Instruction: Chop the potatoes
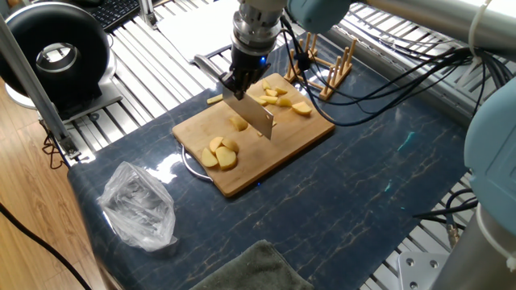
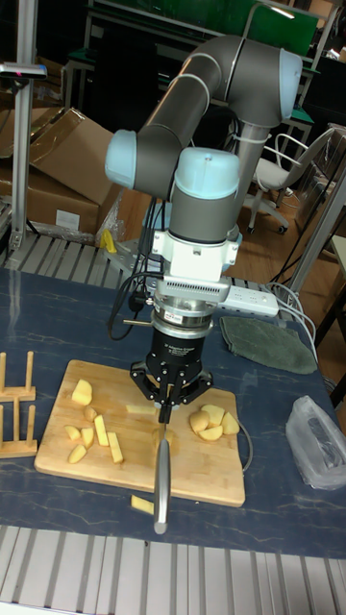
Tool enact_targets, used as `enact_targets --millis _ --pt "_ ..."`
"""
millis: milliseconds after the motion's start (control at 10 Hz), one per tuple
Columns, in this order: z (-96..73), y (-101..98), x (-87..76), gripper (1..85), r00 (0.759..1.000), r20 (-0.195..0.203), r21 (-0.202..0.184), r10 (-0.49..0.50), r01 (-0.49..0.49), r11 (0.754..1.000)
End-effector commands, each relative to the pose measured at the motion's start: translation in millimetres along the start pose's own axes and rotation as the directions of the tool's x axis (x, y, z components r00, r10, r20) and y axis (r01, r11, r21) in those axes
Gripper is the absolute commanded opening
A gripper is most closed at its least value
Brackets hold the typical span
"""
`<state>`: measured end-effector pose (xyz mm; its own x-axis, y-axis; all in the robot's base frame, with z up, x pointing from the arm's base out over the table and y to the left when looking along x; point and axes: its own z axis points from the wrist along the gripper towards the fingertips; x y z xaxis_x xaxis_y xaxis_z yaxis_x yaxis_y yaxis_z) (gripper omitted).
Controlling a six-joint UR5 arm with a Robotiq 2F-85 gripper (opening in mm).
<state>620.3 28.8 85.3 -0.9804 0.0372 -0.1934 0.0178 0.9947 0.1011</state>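
The end effector is clenched on a knife, blade poised edge-down over the lone potato piece mid-board, ready to chop, while other potatoes sit at seven and one o'clock on the bamboo board.

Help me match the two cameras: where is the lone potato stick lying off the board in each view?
Fixed view: potato stick on the mat beyond the board's far-left edge.
Tall fixed view: potato stick just below the board's near edge.
Shared landmark: the knife.
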Motion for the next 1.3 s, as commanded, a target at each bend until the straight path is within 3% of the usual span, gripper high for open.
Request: enact_targets --millis 0,900,1000,1200 --pt "2.7 3.1 -0.6 1.0 1.0 0.008 -0.009 0.009 -0.009 1.0" --pt "18.9 -3.8 -9.9 1.0 0.998 0.061 -0.004 -0.01 0.01 1.0" --pt "17.3 -5.4 -9.4 1.0 0.998 0.058 -0.003 -0.016 0.016 1.0" --pt "1.4 -11.1 0.7 1.0 0.999 0.015 -0.016 -0.028 0.028 0.999"
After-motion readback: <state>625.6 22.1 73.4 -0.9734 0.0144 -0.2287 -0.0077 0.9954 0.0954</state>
